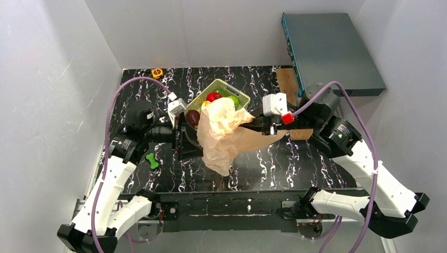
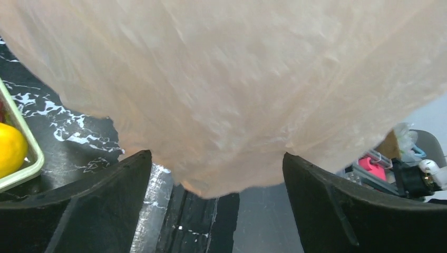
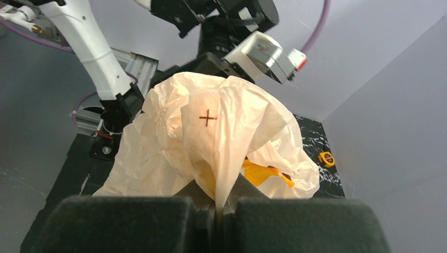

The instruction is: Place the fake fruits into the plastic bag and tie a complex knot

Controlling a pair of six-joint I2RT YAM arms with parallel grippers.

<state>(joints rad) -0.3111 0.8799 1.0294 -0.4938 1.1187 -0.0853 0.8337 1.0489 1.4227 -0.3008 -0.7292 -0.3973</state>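
Right gripper (image 3: 217, 208) pinched on a fold of the plastic bag (image 3: 232, 121), hanging it above the worktop (image 1: 295, 163). That is likely so the left gripper (image 2: 216, 176), wide open with the bag just ahead, can spread the mouth. Fake fruits (image 1: 214, 96) sit in the basket (image 1: 217, 80) beyond the left gripper.

Left claw (image 2: 215, 176) agape, right claw (image 3: 217, 211) clamped.

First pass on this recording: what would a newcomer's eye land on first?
The crumpled peach plastic bag, lifted over the middle of the table, dominates; the shut right gripper pinches a fold of it. The left gripper stands wide open at the bag's left side, gripping nothing. Behind the bag, a light green basket holds a red apple and a green lime, not yet bagged.
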